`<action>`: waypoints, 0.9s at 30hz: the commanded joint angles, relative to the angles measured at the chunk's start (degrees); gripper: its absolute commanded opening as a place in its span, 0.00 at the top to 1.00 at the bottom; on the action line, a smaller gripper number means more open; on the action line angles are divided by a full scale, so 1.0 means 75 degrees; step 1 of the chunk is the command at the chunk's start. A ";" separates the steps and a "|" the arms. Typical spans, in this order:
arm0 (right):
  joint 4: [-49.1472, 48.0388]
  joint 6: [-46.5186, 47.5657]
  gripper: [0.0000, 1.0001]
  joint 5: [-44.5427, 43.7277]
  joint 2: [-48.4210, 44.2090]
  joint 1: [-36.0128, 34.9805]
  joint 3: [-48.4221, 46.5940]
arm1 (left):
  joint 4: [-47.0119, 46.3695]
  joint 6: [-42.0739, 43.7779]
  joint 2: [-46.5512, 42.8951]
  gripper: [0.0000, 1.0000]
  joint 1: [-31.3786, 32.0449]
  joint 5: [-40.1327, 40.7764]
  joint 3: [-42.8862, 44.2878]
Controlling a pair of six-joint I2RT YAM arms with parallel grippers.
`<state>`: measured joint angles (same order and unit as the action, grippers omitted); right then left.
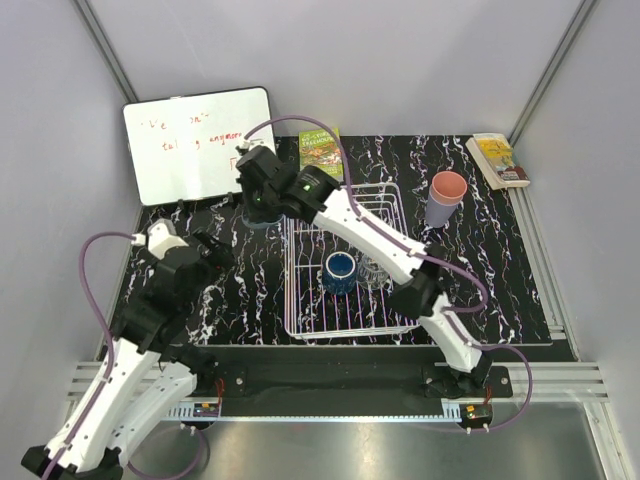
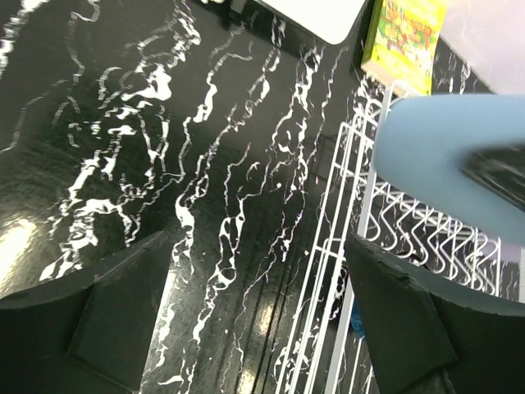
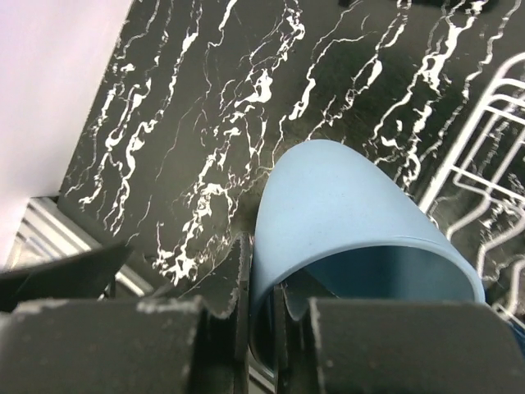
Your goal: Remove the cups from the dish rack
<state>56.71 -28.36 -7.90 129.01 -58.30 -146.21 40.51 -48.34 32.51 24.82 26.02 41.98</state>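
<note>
- Right jaws pinch the blue cup (image 3: 344, 205) by its rim over the tabletop (image 1: 500, 260), far-left of the rack (image 1: 310, 305).
- Left jaws spread, empty, nearer left.
- Navy cup (image 1: 338, 271) and glass (image 1: 372, 270) sit in the rack.
- Pink cup (image 1: 447, 188) tops lavender cup (image 1: 437, 214), right.

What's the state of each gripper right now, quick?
Left gripper: open, nothing between its fingers.
Right gripper: closed, pinching the wall of the light blue cup.

Lab test cell: grey panel walls (image 1: 400, 60), aluminium rail (image 1: 560, 378), whiteboard (image 1: 190, 145).
</note>
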 commanded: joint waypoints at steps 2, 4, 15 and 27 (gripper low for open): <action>0.1392 0.0184 1.00 -0.0048 0.1266 -0.0066 -0.1869 | 0.0456 -0.0281 -0.0619 0.11 -0.0016 0.0923 -0.0042; 0.1380 0.0090 1.00 -0.0060 0.1349 -0.0066 -0.1623 | 0.0621 -0.0363 -0.0690 0.11 -0.0016 0.1112 -0.0042; 0.1298 -0.0016 1.00 0.0350 0.1783 -0.0207 -0.1212 | 0.0786 -0.0434 -0.0433 0.11 -0.0016 0.1101 -0.0065; 0.1310 0.0125 1.00 0.0573 0.2895 -0.0289 -0.1271 | 0.0786 -0.0598 -0.0257 0.11 -0.0016 0.1077 -0.0253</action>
<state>66.28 -28.32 -4.71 147.81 -59.81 -154.47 47.88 -52.14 29.91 24.82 32.60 40.03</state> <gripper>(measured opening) 0.121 0.893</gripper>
